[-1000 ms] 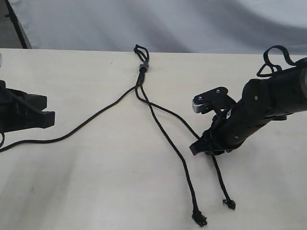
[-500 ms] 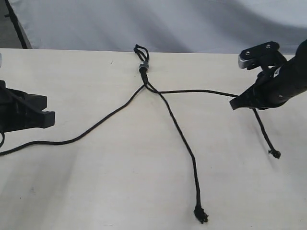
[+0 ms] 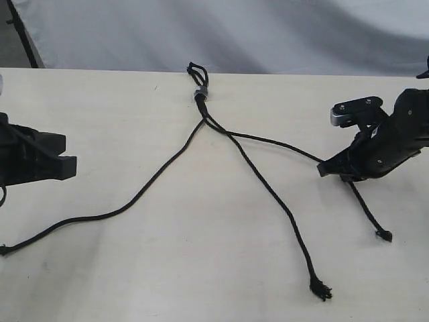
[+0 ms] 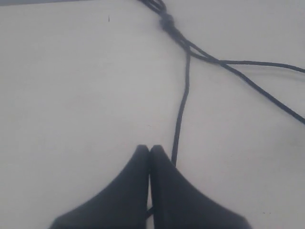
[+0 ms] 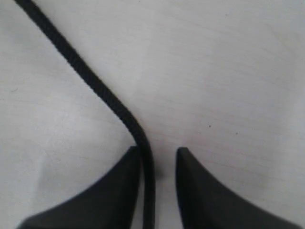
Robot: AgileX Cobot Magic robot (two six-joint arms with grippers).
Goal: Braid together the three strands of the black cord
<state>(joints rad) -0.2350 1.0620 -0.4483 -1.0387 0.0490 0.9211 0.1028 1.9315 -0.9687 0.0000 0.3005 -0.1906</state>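
Observation:
The black cord lies on the pale table with its loop (image 3: 194, 70) and grey band (image 3: 200, 92) at the far edge. From the band the three strands fan out. The left strand (image 3: 134, 199) runs to the near left and passes under my left gripper (image 4: 149, 149), which is shut and empty (image 3: 71, 168). The middle strand (image 3: 275, 196) ends in a frayed tip (image 3: 320, 290). The right strand (image 3: 268, 139) runs between the fingers of my right gripper (image 3: 328, 169), and its knotted tip (image 3: 383, 235) lies beyond. In the right wrist view that gripper (image 5: 157, 153) is open, the strand (image 5: 95, 82) resting against one finger.
A grey backdrop (image 3: 268, 33) rises behind the table's far edge. The table (image 3: 188, 268) runs bare towards the near edge between the strands. The left strand's tail reaches the view's left edge (image 3: 5, 249).
My right gripper carried the right strand out to the right, then came down to the table and opened. The middle strand's tip slid to the right. The left gripper stayed put.

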